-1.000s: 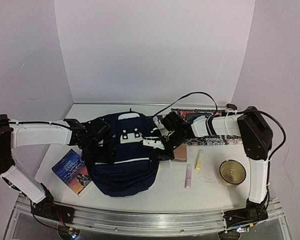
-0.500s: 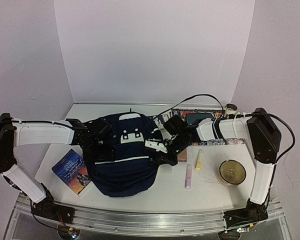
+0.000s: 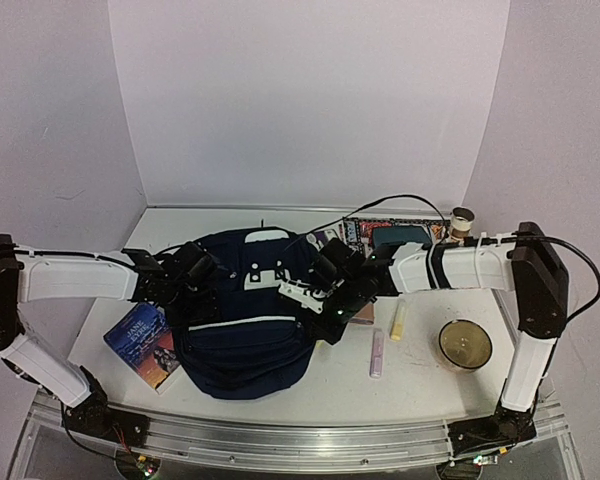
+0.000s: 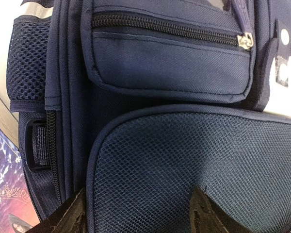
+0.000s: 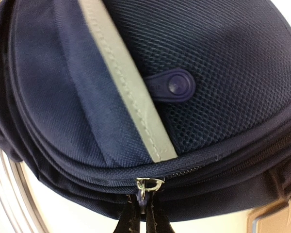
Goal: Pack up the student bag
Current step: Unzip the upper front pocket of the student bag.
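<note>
- Your large dark navy fabric backpack with white stripe trim (image 3: 242,330) lies flat in the middle of the white worktop (image 3: 310,400), between the two arms
- Your right end effector (image 5: 139,216) has its fingers pinched together on the small silver zipper pull (image 5: 148,186), at the seam on the backpack's right-hand edge
- Your left end effector (image 4: 136,213) has its fingers apart over the navy mesh front panel (image 4: 194,155), below a zipped navy pocket (image 4: 169,63); you cannot tell whether the tips touch the mesh
- A blue-covered paperback book (image 3: 143,343) lies just beside the backpack's left side
- To the right of the backpack you have a slim pink pen (image 3: 377,353) and a short yellow marker (image 3: 398,320) near each other, with a round gold-toned dish (image 3: 465,345) further right
- A dark teal pouch (image 3: 400,237) rests on a patterned mat (image 3: 355,230) at the back right
</note>
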You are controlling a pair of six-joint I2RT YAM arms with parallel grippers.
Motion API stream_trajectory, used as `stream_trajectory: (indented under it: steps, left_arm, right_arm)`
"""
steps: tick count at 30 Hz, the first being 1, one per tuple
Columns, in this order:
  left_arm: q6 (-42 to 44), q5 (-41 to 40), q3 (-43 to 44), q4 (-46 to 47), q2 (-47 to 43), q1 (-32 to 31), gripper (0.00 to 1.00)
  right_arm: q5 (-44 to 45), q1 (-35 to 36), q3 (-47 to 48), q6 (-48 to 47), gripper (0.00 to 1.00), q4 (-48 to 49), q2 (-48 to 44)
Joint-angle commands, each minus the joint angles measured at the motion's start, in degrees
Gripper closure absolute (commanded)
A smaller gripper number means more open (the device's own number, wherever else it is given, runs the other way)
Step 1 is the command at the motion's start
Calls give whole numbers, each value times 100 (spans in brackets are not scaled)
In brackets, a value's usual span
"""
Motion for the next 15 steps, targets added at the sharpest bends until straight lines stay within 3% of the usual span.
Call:
stream_trajectory:
  steps: [1, 9, 15]
  left_arm:
    - [-54, 225, 62, 1007, -344, -83, 27]
    - [629, -32, 139, 362, -718, -68, 14]
    - [978, -63, 277, -233, -852, 14, 5]
  right_arm:
    - [370, 168, 292, 572, 100, 71, -37]
    - [1225, 107, 513, 58, 100, -174, -176]
    - [946, 56, 319, -194, 98, -246, -309]
